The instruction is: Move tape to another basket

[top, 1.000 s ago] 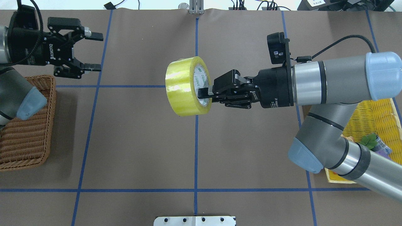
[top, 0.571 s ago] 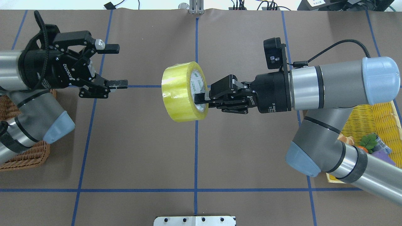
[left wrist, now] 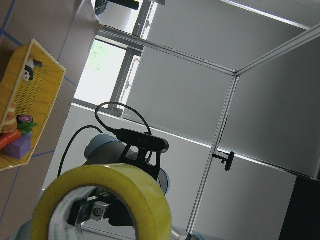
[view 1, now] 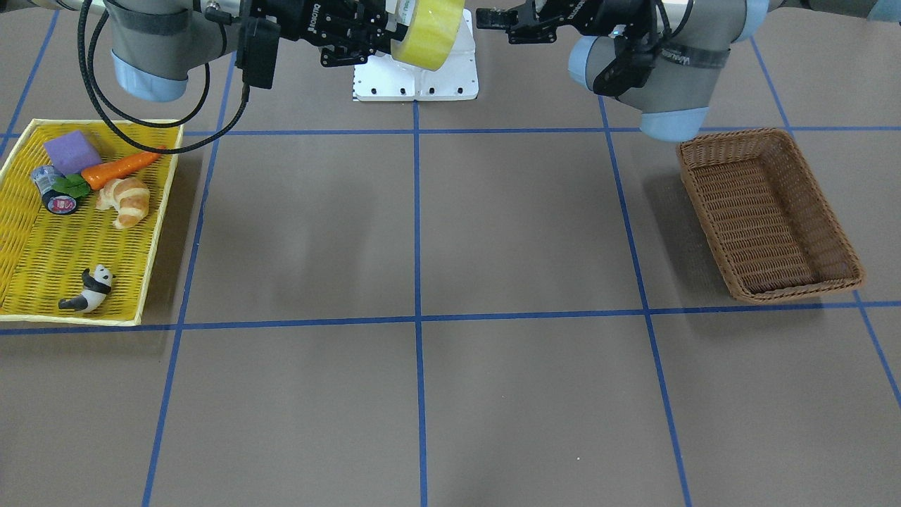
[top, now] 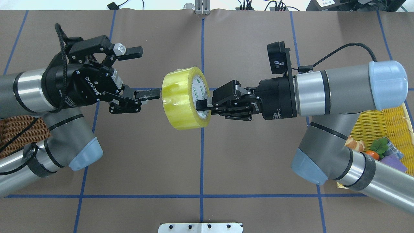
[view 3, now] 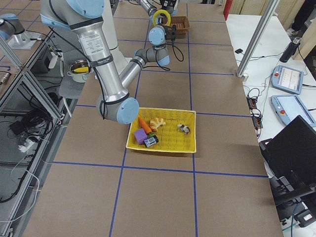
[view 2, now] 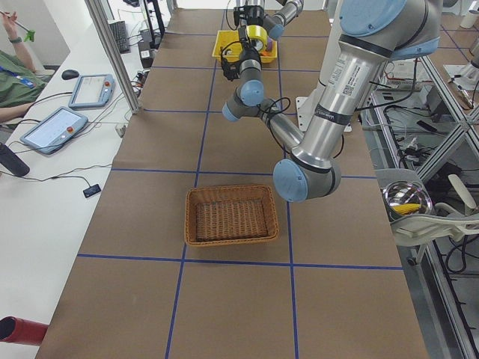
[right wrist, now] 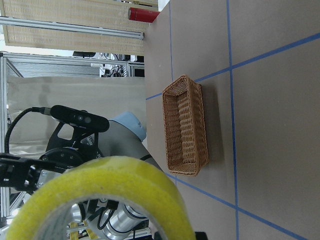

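Observation:
The yellow tape (top: 179,97) hangs in the air over the table's middle, on edge. My right gripper (top: 202,105) is shut on its rim, one finger inside the whitish core. My left gripper (top: 147,72) is open and faces the tape from the other side, its lower fingertip (top: 154,94) almost at the roll. The tape also shows in the front view (view 1: 431,24), the left wrist view (left wrist: 115,192) and the right wrist view (right wrist: 125,187). The brown wicker basket (view 1: 767,211) stands empty at my left, partly hidden under my left arm in the overhead view (top: 19,129).
A flat yellow tray (view 1: 28,246) at my right holds a carrot (view 1: 120,169), a croissant (view 1: 127,201), a purple block (view 1: 70,151), a small can (view 1: 60,203) and a panda figure (view 1: 88,289). A white base plate (view 1: 422,81) lies at the bottom edge of the overhead view.
My left arm has swung right from over the brown basket to just beside the tape, gripper still open. My right gripper has carried the tape slightly left.

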Action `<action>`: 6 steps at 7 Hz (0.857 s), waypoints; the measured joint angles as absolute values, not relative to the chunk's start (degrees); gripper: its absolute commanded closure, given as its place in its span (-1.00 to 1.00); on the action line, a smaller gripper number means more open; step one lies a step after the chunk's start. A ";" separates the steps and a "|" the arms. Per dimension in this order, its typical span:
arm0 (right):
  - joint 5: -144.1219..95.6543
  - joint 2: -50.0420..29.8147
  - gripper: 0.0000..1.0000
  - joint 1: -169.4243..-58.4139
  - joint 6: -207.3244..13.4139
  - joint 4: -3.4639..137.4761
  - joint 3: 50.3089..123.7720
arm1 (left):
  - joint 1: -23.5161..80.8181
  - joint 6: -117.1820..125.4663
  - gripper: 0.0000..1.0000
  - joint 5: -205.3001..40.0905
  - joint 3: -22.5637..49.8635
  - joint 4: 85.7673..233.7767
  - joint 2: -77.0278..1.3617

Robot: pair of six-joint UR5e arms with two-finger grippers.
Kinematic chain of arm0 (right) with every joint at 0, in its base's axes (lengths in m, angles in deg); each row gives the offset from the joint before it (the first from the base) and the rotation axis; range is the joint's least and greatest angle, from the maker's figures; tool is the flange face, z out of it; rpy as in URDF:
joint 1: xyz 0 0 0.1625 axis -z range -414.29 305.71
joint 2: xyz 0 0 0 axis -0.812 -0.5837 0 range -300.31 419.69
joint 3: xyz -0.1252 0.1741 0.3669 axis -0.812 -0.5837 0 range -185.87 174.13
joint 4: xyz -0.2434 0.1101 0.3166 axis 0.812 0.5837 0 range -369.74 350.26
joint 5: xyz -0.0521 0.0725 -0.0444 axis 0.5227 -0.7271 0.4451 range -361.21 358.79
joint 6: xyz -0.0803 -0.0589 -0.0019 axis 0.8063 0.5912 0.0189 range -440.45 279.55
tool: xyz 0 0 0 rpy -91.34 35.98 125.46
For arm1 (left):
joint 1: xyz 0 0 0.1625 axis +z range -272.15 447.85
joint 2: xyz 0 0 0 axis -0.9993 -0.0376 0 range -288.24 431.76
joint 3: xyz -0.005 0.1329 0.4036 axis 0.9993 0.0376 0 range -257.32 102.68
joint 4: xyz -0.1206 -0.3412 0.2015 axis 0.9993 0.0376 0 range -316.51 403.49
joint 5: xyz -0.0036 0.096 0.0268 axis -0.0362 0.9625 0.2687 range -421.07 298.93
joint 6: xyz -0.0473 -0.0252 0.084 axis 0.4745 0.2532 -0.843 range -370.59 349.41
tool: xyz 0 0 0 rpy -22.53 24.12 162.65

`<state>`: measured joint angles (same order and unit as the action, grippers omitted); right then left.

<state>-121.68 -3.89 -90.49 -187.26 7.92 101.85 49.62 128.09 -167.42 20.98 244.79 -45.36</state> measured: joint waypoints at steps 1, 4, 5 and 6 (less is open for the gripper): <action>-121.77 -3.79 1.00 -90.18 -187.31 7.92 101.98 | 50.68 128.04 -0.94 -166.65 20.94 244.82 -45.51; -121.86 -3.70 1.00 -88.94 -187.31 7.92 101.99 | 51.59 128.02 -0.94 -166.26 20.91 244.47 -45.63; -121.84 -3.73 1.00 -88.55 -187.27 7.93 101.90 | 51.92 128.02 -0.93 -166.22 20.93 244.38 -45.72; -121.87 -3.75 1.00 -88.06 -187.25 7.92 101.76 | 52.21 128.01 -0.90 -166.20 20.94 244.34 -45.79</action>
